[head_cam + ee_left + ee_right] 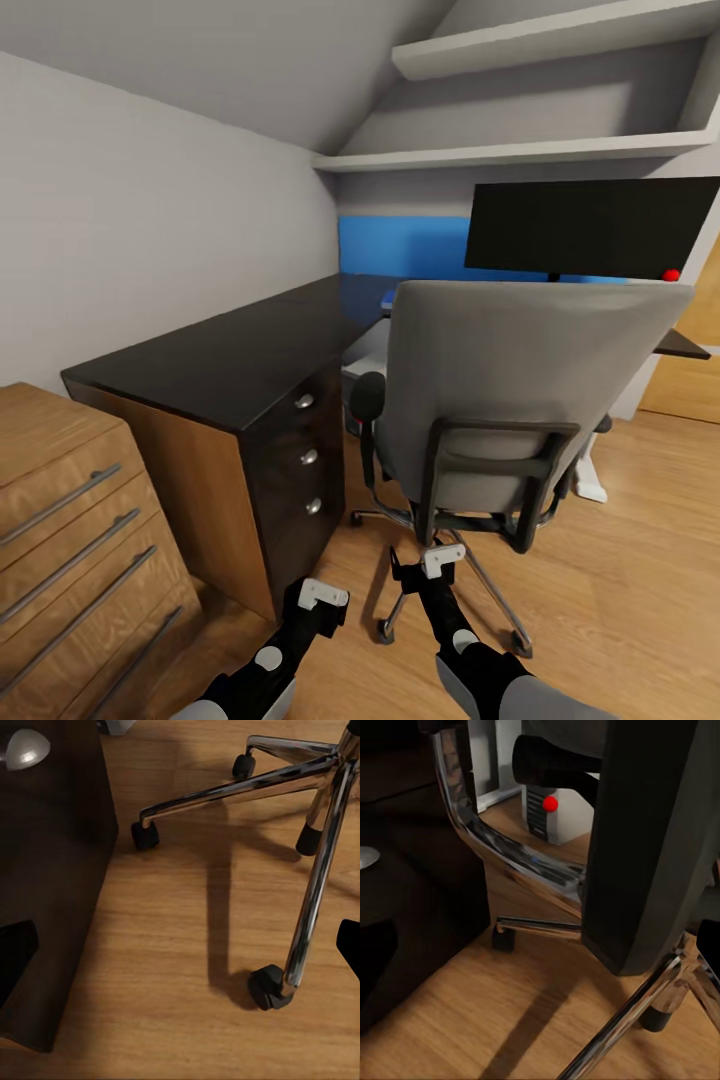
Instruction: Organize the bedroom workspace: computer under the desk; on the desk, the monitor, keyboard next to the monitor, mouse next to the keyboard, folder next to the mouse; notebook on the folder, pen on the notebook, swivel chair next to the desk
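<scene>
1. Swivel chair (520, 400): one, grey back turned to the robot, standing on the wooden floor (640, 600) just beside the table's drawer end, seat tucked toward the inner corner of the L. Its chrome star base (300, 832) rests on black castors, three of which are countable in the left wrist view.
2. Folder: the chair back hides the seat, so it cannot be told whether the folder lies there. A small blue patch at the chair's upper edge is too little to name.
3. Step in hand, as judged: approaching the chair to reach its seat. Done well, the robot comes round the chair's side, or turns the chair, and does not reach over the tall back; both arms should stay clear of the base spokes and armrest.
4. Left claw (322, 595): low, near the drawer front, empty; how wide it stands cannot be told.
5. Right claw (435, 563): low behind the chair base, empty; its spread likewise cannot be told.
6. Table (230, 360): one, glossy black, with three round silver knobs (305, 401) on its drawers.
7. Monitor (590, 225): one, at the far edge, red dot at a lower corner.
8. Computer (556, 814): one, beneath the table.
9. Wooden chest (70, 540): one; wall shelves (520, 152): two.
</scene>
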